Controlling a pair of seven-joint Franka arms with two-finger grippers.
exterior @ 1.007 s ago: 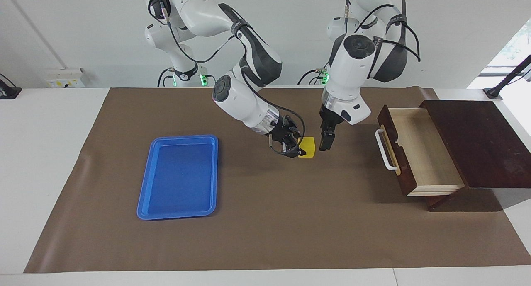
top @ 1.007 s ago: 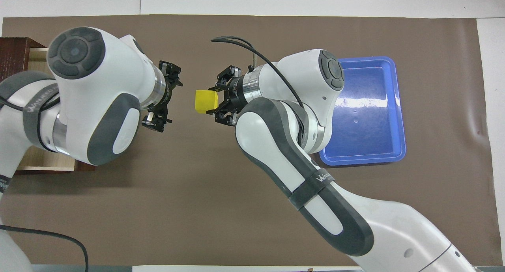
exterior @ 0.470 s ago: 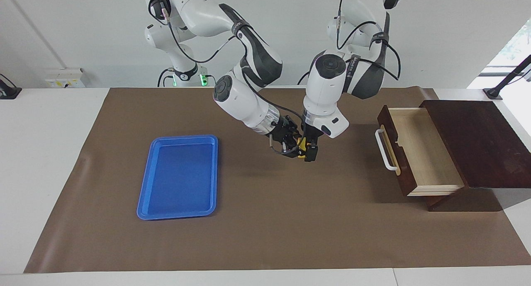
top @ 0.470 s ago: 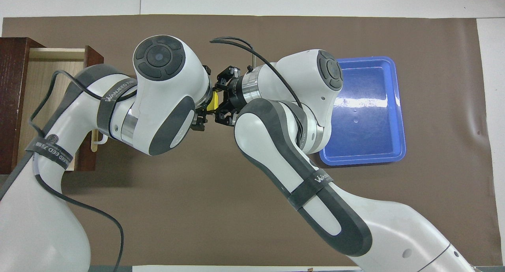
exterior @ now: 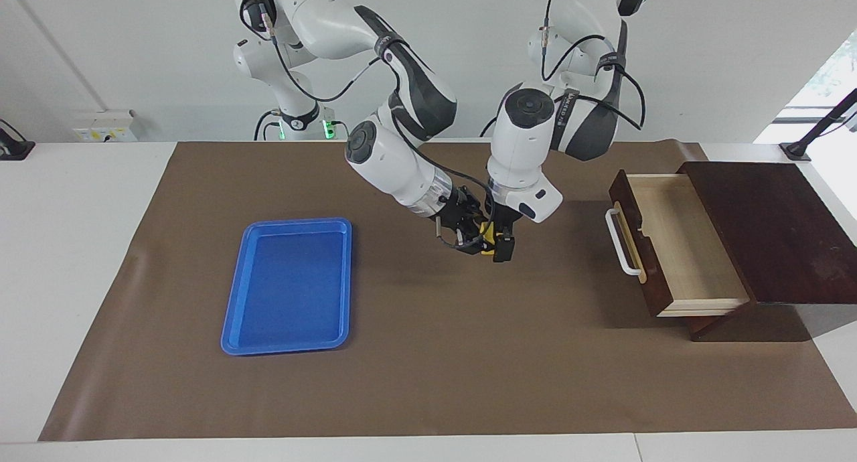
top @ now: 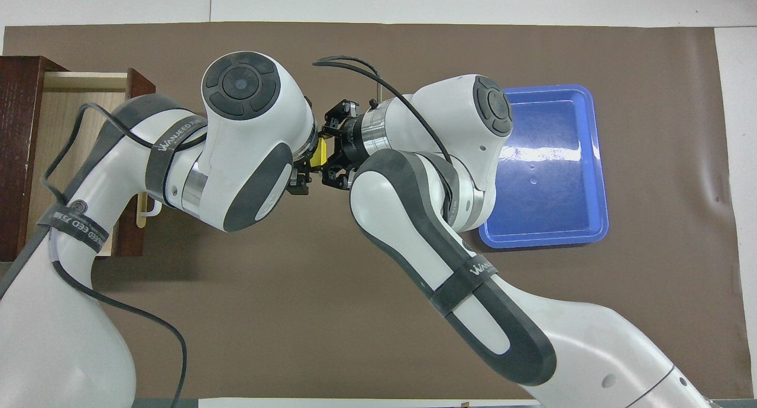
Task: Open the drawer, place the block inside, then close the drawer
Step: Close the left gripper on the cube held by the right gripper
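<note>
Yellow block (exterior: 489,233) hung in the air over the middle of the tabletop (exterior: 428,355), pinched tight by the right gripper (exterior: 477,238). Left gripper (exterior: 501,245) had its fingers spread wide around it. Nearby the drawer (exterior: 676,248) stood open.

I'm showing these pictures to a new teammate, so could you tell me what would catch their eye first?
Both grippers meet in mid-air over the middle of the brown mat: the right gripper is shut on the yellow block, and the open left gripper has its fingers around it. The drawer stands pulled open at the left arm's end, and a blue tray lies toward the right arm's end.
</note>
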